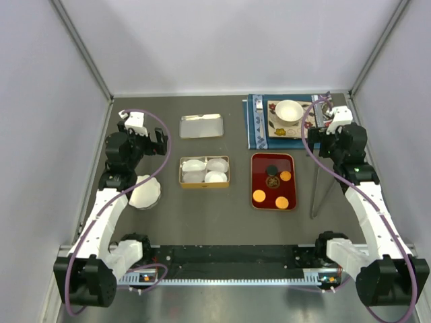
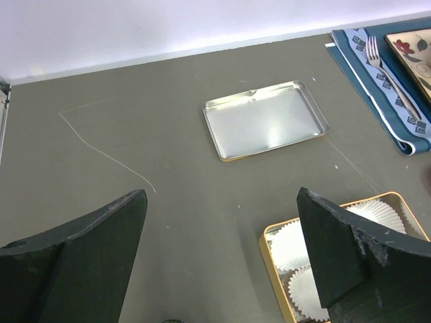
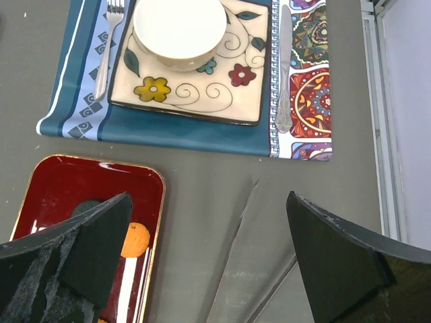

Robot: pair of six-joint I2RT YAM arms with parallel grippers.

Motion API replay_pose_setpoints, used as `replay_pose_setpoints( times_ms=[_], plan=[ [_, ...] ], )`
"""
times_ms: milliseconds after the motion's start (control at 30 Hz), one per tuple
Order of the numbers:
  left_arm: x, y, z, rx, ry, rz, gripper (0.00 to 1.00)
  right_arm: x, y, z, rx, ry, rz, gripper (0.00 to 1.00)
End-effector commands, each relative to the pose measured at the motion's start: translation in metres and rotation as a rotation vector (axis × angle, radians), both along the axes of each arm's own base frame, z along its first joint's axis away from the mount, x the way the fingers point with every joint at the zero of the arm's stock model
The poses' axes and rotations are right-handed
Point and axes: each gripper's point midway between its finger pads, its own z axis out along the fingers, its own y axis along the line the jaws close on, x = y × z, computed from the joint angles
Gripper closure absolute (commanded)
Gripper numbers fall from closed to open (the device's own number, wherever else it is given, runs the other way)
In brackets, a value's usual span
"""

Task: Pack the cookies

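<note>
Three orange cookies (image 1: 259, 196) and a dark one lie on the red tray (image 1: 261, 163), just right of the gold tin (image 1: 205, 186) of paper cups (image 1: 195, 165). The left gripper (image 2: 222, 256) and right gripper (image 3: 202, 262) hang with jaws spread wide, holding nothing. We judge the flat discs could skid on the glossy tray or slip from a pinch. From the right wrist, the gripper itself hides most of the tray. From above, a second dark spot may be cookie or mark; we cannot tell.

A silver lid (image 1: 201, 126) lies at 12 o'clock from the gold tin (image 1: 204, 186) of white paper cups (image 1: 216, 177); at 2 o'clock, a placemat (image 1: 254, 131) carries a plate (image 1: 277, 129) and bowl (image 1: 289, 110).
</note>
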Motion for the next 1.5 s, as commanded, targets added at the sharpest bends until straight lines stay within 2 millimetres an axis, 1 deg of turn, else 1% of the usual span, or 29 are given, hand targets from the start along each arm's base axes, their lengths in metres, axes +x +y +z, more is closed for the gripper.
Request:
replay_pose_setpoints(
  times_ms=[0, 200, 300, 367, 433, 467, 533, 567, 600, 633, 667, 700, 733, 767, 833, 867, 933, 967, 1033, 1100, 1133, 1233, 1400, 1467],
  plan=[
    [-0.001, -0.001, 0.025, -0.013, -0.081, -0.008, 0.01, 0.002, -0.005, 0.031, 0.005, -0.086, -0.020, 0.01],
    [-0.002, -0.001, 0.021, -0.010, -0.074, -0.010, 0.01, 0.000, -0.004, 0.029, 0.010, -0.081, -0.016, 0.01],
    [-0.003, 0.000, 0.020, -0.001, -0.075, -0.008, 0.01, -0.004, 0.003, 0.026, 0.023, -0.067, 0.019, 0.01],
    [-0.005, 0.000, 0.018, 0.009, -0.071, -0.014, 0.01, -0.008, 0.007, 0.021, 0.038, -0.035, 0.037, 0.01],
    [-0.006, 0.000, 0.013, 0.019, -0.058, -0.014, 0.01, -0.009, 0.004, 0.018, 0.040, 0.002, 0.018, 0.01],
    [-0.007, 0.001, 0.013, 0.029, -0.062, -0.015, 0.01, -0.014, 0.002, 0.009, 0.040, 0.054, 0.001, 0.01],
    [-0.008, 0.002, 0.008, 0.040, -0.057, -0.014, 0.01, -0.013, -0.004, -0.001, 0.041, 0.130, -0.049, 0.01],
    [-0.008, 0.003, 0.007, 0.049, -0.058, -0.012, 0.01, -0.020, -0.004, -0.014, 0.044, 0.204, -0.052, 0.01],
    [-0.008, 0.003, 0.001, 0.051, -0.048, -0.011, 0.01, -0.021, -0.003, -0.020, 0.059, 0.244, -0.064, 0.01],
    [-0.008, 0.003, 0.000, 0.053, -0.048, -0.010, 0.01, -0.020, -0.009, -0.021, 0.041, 0.266, -0.093, 0.01],
    [-0.008, 0.003, -0.002, 0.053, -0.044, -0.012, 0.01, -0.020, -0.010, -0.034, 0.061, 0.324, -0.124, 0.01],
    [-0.008, 0.003, -0.004, 0.053, -0.040, -0.012, 0.01, -0.026, -0.011, -0.043, 0.066, 0.377, -0.143, 0.01],
    [-0.007, 0.003, -0.006, 0.052, -0.034, -0.012, 0.01, -0.028, -0.009, -0.051, 0.083, 0.413, -0.150, 0.01],
    [-0.007, 0.003, -0.008, 0.049, -0.029, -0.011, 0.01, -0.030, -0.017, -0.057, 0.093, 0.438, -0.181, 0.01],
    [-0.006, 0.003, -0.008, 0.044, -0.028, -0.007, 0.01, -0.033, -0.022, -0.072, 0.096, 0.487, -0.205, 0.01],
    [-0.005, 0.003, -0.008, 0.044, -0.030, -0.007, 0.01, -0.034, -0.029, -0.076, 0.112, 0.500, -0.232, 0.02],
    [-0.005, 0.002, -0.008, 0.040, -0.028, -0.010, 0.01, -0.039, -0.035, -0.090, 0.151, 0.563, -0.254, 0.02],
    [-0.004, 0.002, -0.007, 0.040, -0.031, -0.010, 0.01, -0.041, -0.041, -0.095, 0.189, 0.584, -0.272, 0.02],
    [-0.004, 0.002, -0.008, 0.042, -0.031, -0.010, 0.01, -0.047, -0.043, -0.111, 0.223, 0.651, -0.280, 0.03],
    [-0.002, 0.003, -0.008, 0.042, -0.031, -0.007, 0.01, -0.051, -0.049, -0.120, 0.242, 0.690, -0.294, 0.03],
    [-0.001, 0.003, -0.009, 0.042, -0.030, -0.007, 0.01, -0.053, -0.047, -0.129, 0.252, 0.723, -0.288, 0.03],
    [0.000, 0.003, -0.012, 0.035, -0.022, -0.006, 0.01, -0.057, -0.045, -0.139, 0.259, 0.763, -0.278, 0.03],
    [0.000, 0.003, -0.019, 0.031, -0.013, -0.004, 0.01, -0.058, -0.048, -0.145, 0.246, 0.782, -0.282, 0.03],
    [0.001, 0.002, -0.019, 0.030, -0.017, -0.003, 0.01, -0.060, -0.048, -0.151, 0.242, 0.804, -0.289, 0.03]
  ],
)
